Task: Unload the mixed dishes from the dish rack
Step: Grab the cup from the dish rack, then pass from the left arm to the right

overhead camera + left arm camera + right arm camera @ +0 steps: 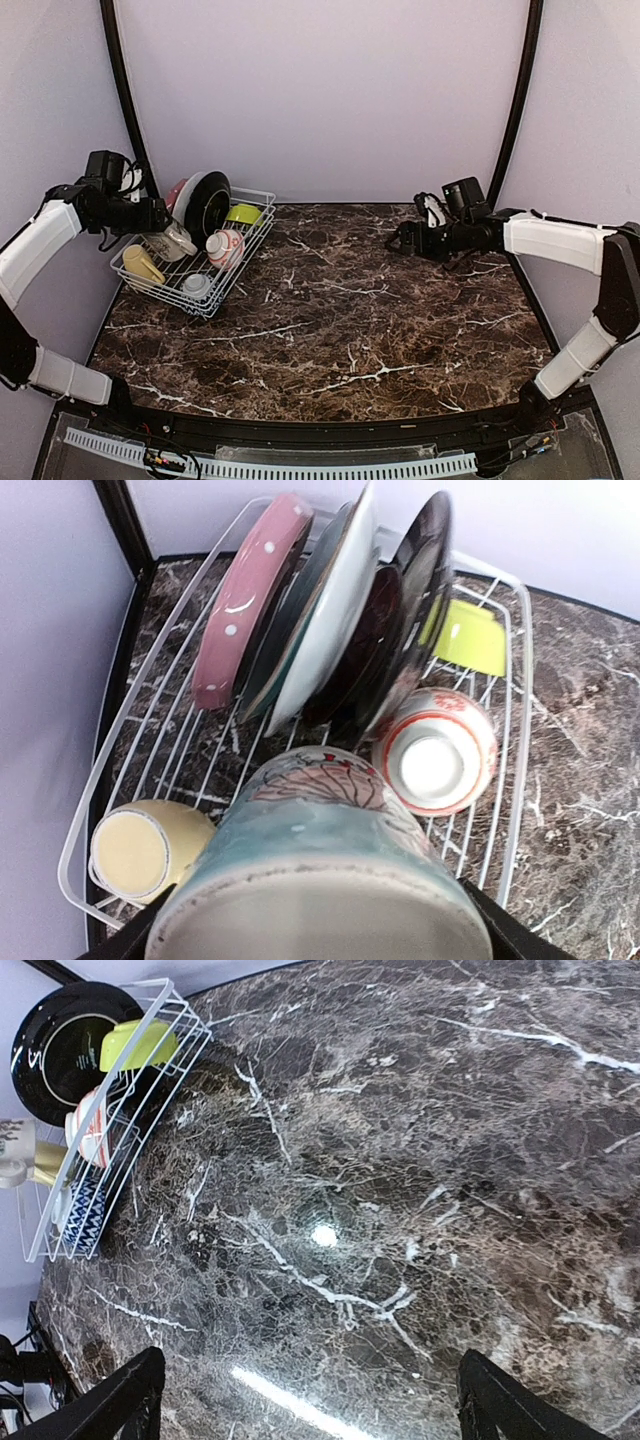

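Note:
The white wire dish rack (236, 268) stands at the table's far left. It holds upright plates, a red dotted one (245, 600) and a black one (208, 200), a lime-green bowl (243, 214), a red-and-white bowl (225, 246), a striped small bowl (197, 285) and a yellow mug (142, 265) lying on its side. My left gripper (165, 232) is shut on the cream patterned mug (320, 860), holding it over the rack's left part, base toward the wrist camera. My right gripper (405, 240) is open and empty above the table's right rear.
The dark marble table (350, 320) stretches from the rack to the right edge. Black frame posts (125, 90) rise behind the rack and at the right rear. The rack also shows in the right wrist view (150, 1070), far from the right gripper (320, 1410).

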You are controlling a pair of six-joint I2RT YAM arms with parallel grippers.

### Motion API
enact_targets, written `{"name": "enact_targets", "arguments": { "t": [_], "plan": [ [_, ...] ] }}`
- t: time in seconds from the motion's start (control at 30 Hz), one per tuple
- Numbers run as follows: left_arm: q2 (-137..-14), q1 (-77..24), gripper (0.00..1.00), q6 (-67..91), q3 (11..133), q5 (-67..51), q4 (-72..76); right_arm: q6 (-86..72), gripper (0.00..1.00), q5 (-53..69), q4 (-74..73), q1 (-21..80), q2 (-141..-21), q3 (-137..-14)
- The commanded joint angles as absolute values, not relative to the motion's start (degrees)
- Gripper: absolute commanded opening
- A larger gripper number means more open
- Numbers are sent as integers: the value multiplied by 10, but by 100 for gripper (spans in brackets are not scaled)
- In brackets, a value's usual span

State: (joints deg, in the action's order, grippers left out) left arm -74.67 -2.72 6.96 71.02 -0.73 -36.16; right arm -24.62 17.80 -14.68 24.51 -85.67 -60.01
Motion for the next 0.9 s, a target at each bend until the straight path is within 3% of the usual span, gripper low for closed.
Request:
{"name": "enact_targets", "arguments": {
  "t": [0.0,0.23,0.47,0.67,0.87],
  "plan": [
    [-658,-24,1,74,669,-106,-214,-263,99,178,-106,288,-907,-648],
    [-576,-23,1,105,582,-240,-59,-314,99,220,-47,365,-989,-716],
    [-580,-27,1,213,495,-369,169,-483,99,362,149,416,-1094,-810],
    [-597,-52,1,273,412,-401,339,-705,99,434,382,450,-1205,-899],
    [-595,-89,1,250,381,-370,377,-799,98,439,449,487,-1278,-977]
  ]
}}
